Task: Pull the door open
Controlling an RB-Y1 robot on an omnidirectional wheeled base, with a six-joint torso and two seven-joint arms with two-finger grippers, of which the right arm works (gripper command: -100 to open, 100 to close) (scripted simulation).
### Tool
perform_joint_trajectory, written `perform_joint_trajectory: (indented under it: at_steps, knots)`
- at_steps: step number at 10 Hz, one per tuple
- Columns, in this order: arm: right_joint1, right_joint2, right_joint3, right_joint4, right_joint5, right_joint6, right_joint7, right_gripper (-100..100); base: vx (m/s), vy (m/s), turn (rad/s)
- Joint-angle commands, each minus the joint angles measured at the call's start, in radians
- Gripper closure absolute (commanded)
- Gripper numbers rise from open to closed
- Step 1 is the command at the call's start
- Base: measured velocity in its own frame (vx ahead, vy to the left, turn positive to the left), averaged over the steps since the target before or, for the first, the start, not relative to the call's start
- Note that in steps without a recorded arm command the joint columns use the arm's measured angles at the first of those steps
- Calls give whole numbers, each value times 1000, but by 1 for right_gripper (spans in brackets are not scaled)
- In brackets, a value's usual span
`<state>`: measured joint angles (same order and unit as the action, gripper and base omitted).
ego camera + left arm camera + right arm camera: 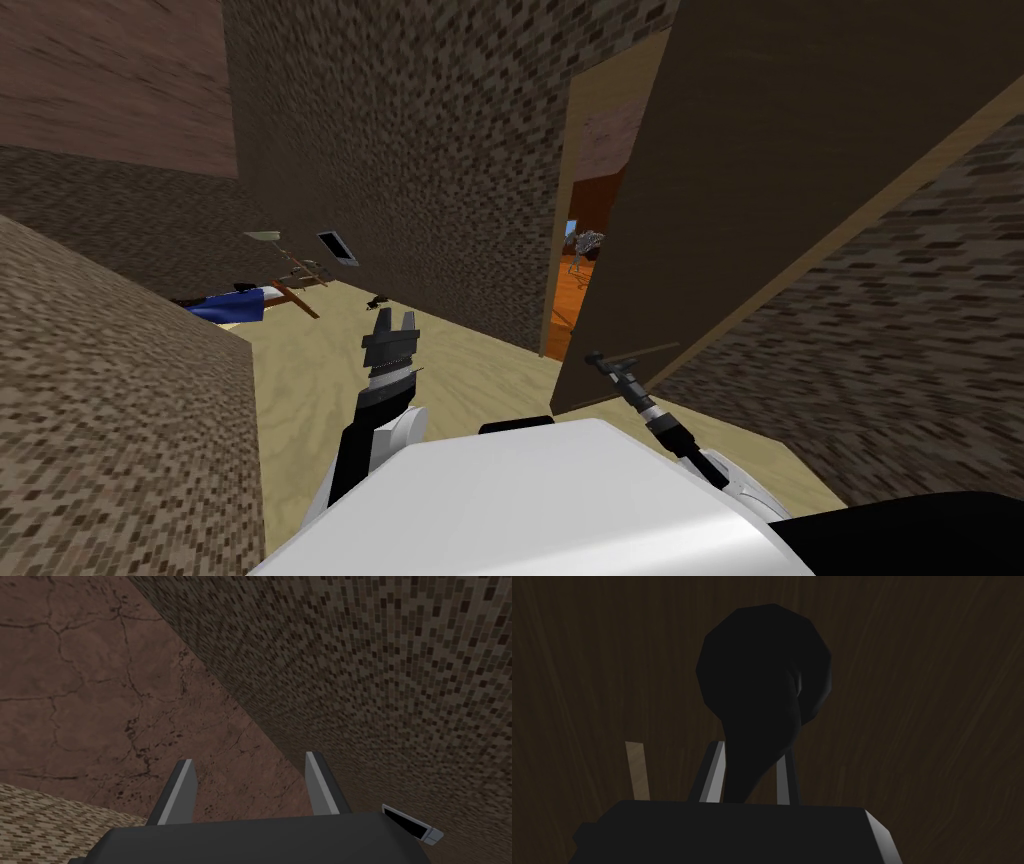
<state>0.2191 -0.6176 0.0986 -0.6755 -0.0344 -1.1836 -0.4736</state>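
Count: two grippers, one door, one handle, one gap at the doorway.
Right gripper: nearest to the work, low at the door's free edge in the head view. Its jaws are closed on the neck of the handle, one finger pressing each side.
Handle: one, black, with a rounded head above a narrowing neck. It sits on the door face directly ahead of the right gripper.
Left gripper: held up in front of the chest, over the floor and well apart from the door. The jaws are spread wide with nothing between them.
Door: one dark brown leaf, ahead and to my right, standing ajar. In the right wrist view its dark grain lies behind the handle.
Frame: pale wood, left of the door's edge, with a narrow gap between the two.
In the way: the door leaf itself covers most of the opening. A speckled brick wall stands close on my left.
Floor: pale wood, running ahead between the walls.
Through the gap: an orange floor and one small grey shape, too small to name.
Far left: one bed with a blue cover and one dark framed panel on the wall.
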Motion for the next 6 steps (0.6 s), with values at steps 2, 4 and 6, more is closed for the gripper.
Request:
perform_joint_trajectory:
  at_steps: [2,4,6]
  knots:
    - [15,-1,4,12,2,-30,0,100,-85,-32,66]
    - [33,-4,5,26,2,-68,1,100,-71,-43,109]
    - [56,-9,8,42,3,-114,3,100,-68,-53,106]
